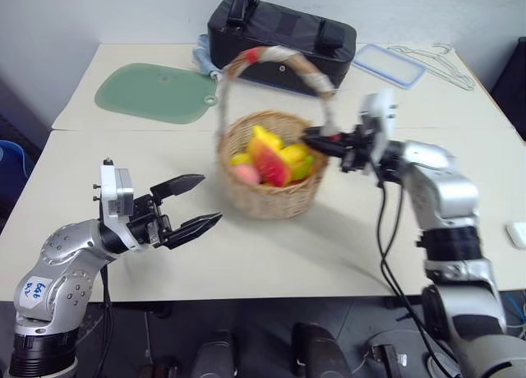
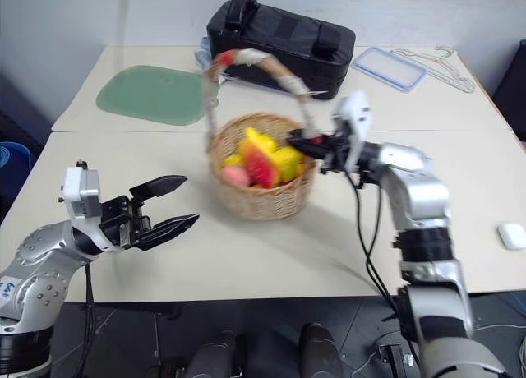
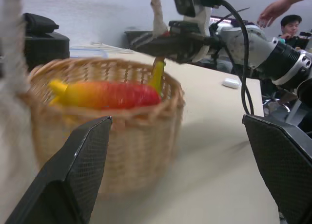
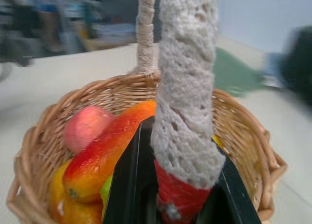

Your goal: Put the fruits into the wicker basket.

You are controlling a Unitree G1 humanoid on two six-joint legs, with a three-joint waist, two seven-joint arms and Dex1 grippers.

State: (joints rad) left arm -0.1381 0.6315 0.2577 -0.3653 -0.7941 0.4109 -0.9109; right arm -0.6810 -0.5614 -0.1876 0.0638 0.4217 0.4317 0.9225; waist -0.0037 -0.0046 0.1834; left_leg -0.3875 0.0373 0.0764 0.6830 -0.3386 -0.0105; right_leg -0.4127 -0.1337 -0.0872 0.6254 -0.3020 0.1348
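1. My right hand [image 1: 316, 138] is clamped on the wicker basket's handle [image 4: 187, 102], low on its near leg, right at the red wrapping; from the wrist I see both fingers [image 4: 126, 185] pressed against the white cloth.
2. My left hand [image 1: 197, 203] hangs over the near-left part of the bench [image 1: 271, 255], fingers spread wide, nothing between them, pointing toward the basket.
3. The wicker basket [image 1: 271, 193] is moving with my right hand over mid-bench, at about 2 o'clock from the left hand and apart from it. The handle arches up and away toward the black bag.
4. The fruits [image 1: 271, 158] are inside the basket: the red-orange mango-like one [image 4: 105, 151] lies across the middle, the pink-red one [image 4: 85, 127] beside it, yellow pieces [image 1: 267, 137] around them, the banana [image 3: 157, 75] tip up against the far wall in the left wrist view.
5. At 12 o'clock from the basket, the black bag [image 1: 279, 37]; at 10 o'clock, a green mat [image 1: 152, 94]; at 1 o'clock, a clear lid [image 1: 388, 66] and a wire hanger [image 1: 436, 64].
6. At 4 o'clock, near the bench's right edge, a small white case [image 2: 511, 234].
7. The left wrist view shows a person [image 3: 292, 24] in the background, one arm outstretched.
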